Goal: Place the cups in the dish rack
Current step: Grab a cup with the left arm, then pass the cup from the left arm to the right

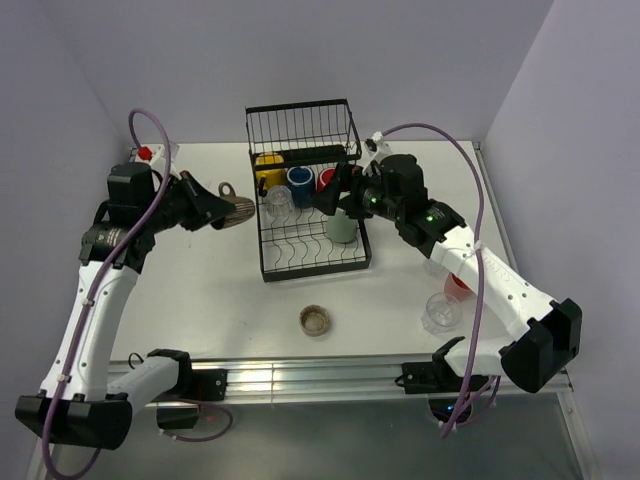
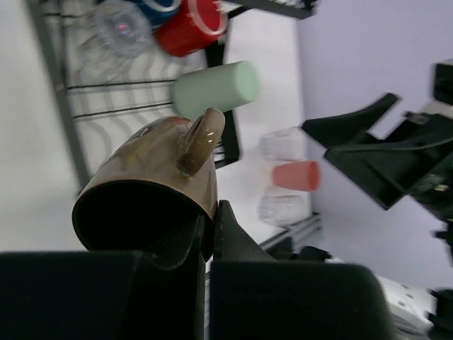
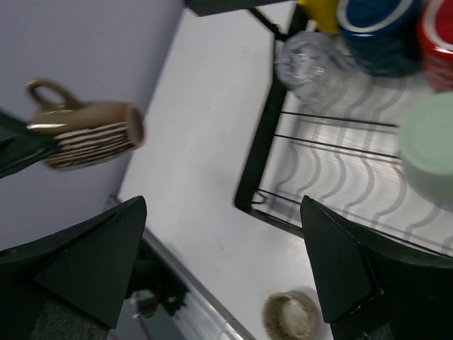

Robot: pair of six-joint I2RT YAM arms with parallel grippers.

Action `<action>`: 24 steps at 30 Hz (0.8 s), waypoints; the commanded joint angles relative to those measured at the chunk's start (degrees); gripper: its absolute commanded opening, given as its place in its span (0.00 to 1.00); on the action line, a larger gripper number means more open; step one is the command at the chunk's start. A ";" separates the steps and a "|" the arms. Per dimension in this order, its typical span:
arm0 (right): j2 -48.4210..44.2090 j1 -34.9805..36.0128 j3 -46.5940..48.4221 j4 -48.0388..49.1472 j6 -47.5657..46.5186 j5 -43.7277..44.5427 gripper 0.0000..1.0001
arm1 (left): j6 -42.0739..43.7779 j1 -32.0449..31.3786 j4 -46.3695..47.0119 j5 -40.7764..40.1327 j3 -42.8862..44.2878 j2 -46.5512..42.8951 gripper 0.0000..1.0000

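My left gripper point(image 1: 213, 210) point(image 2: 209, 230) is shut on the rim of a brown striped mug point(image 1: 236, 211) point(image 2: 152, 177) point(image 3: 92, 134), held sideways in the air left of the black wire dish rack point(image 1: 268, 270) point(image 3: 258, 152). One finger is inside the mug and one outside. In the rack sit a yellow cup point(image 1: 268, 165), a navy mug point(image 1: 300, 183), a red mug point(image 1: 326, 178), a clear glass point(image 1: 278, 205) and a green tumbler point(image 1: 342, 225) point(image 2: 216, 88). My right gripper point(image 1: 335, 195) point(image 3: 219, 248) hangs open and empty over the rack, beside the green tumbler.
A low brownish glass point(image 1: 315, 320) point(image 3: 290, 316) stands in front of the rack. Under the right arm are a pink tumbler point(image 1: 458, 283) point(image 2: 296, 175) and a clear glass point(image 1: 441, 312). A small red-topped thing at the back left is part of my left arm. Walls close in on both sides.
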 commanded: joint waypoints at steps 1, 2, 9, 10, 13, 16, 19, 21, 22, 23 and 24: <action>0.73 1.15 1.11 11.63 3.41 -8.64 0.97 | -4.58 4.66 17.83 20.89 -4.19 -0.90 0.00; 0.90 1.24 0.84 13.22 3.95 -9.87 0.97 | -6.25 5.28 23.60 23.09 -5.42 -0.99 0.00; 2.57 2.64 -0.22 23.16 9.13 -15.85 0.99 | -21.28 8.62 46.84 33.82 -15.44 -1.43 0.00; 2.92 3.16 -0.22 24.48 9.40 -16.03 0.99 | -22.43 8.80 48.78 34.36 -16.15 -1.43 0.00; 3.89 4.13 0.31 25.10 9.32 -15.68 0.99 | -27.96 8.80 56.95 36.20 -18.96 -1.34 0.00; 4.77 4.58 0.83 25.80 9.75 -15.68 1.00 | -31.83 8.80 63.09 37.17 -21.33 -1.08 0.00; 5.56 5.10 1.27 26.86 10.28 -15.86 1.00 | -34.03 8.80 66.79 37.79 -22.39 -0.90 0.00; 6.26 5.72 1.71 27.04 10.37 -15.68 1.00 | -35.53 8.80 68.39 38.05 -22.66 -1.08 0.00; 6.53 5.89 1.80 27.30 10.37 -15.68 1.00 | -35.53 8.80 68.31 38.14 -22.57 -1.17 0.00; 6.79 5.98 1.98 27.30 10.37 -15.60 1.00 | -35.45 8.80 68.31 38.14 -22.48 -1.43 0.00; 7.14 6.33 2.07 27.56 10.37 -15.59 1.00 | -35.27 8.80 68.05 38.05 -22.40 -1.52 0.00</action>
